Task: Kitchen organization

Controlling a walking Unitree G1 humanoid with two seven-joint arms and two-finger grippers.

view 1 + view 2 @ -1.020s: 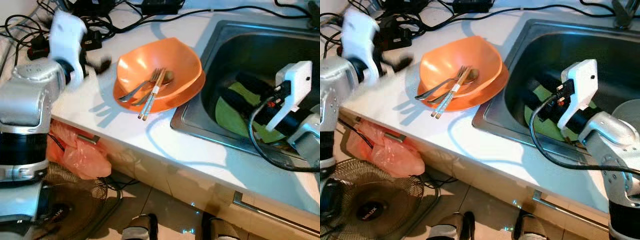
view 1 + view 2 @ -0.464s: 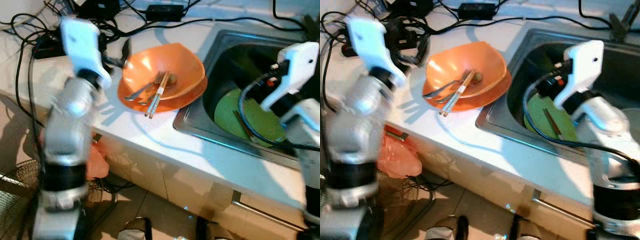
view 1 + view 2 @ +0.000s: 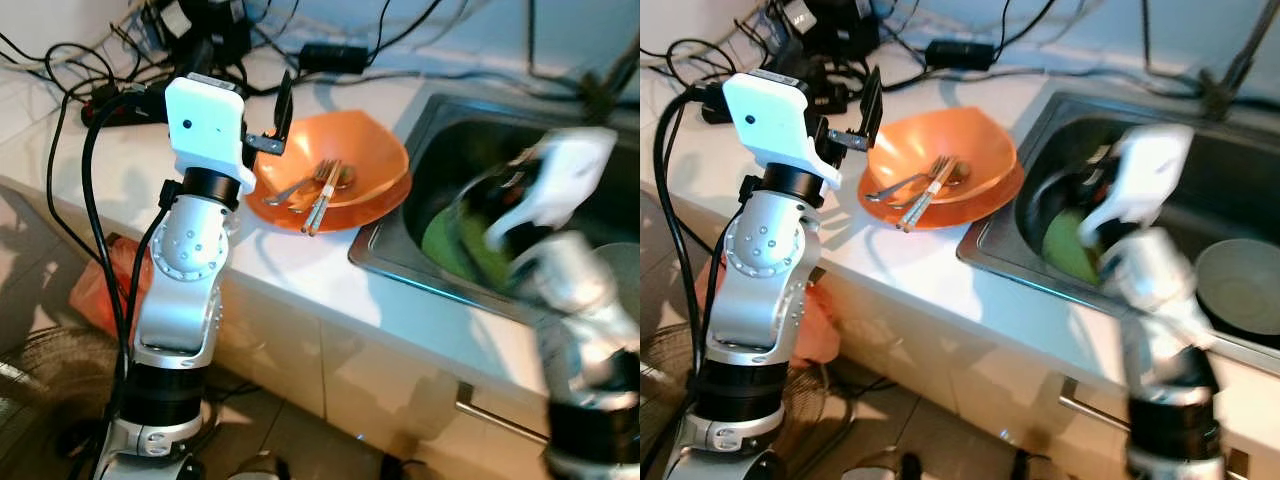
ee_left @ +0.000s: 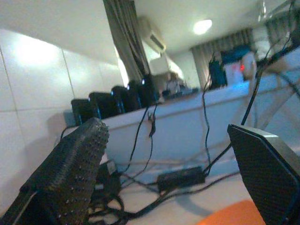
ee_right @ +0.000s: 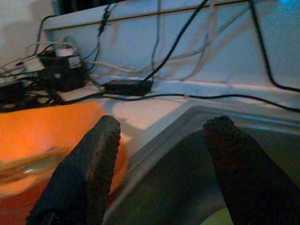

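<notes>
My left gripper [image 3: 283,110] hovers with fingers [image 4: 70,173] apart and empty, at about 9 o'clock of the orange bowl [image 3: 345,150]. The bowl sits on an orange plate [image 3: 375,200] on the worktop [image 3: 300,270], holding a fork [image 3: 300,185] and chopsticks [image 3: 320,195]. My right gripper [image 5: 164,154] is blurred over the sink [image 3: 1240,200], fingers apart, nothing held; a green plate [image 3: 1065,250] lies in the basin. I judge I am between grasps, lining up on the dishes. Next I should lower the left fingers onto the bowl's rim and close firmly.
</notes>
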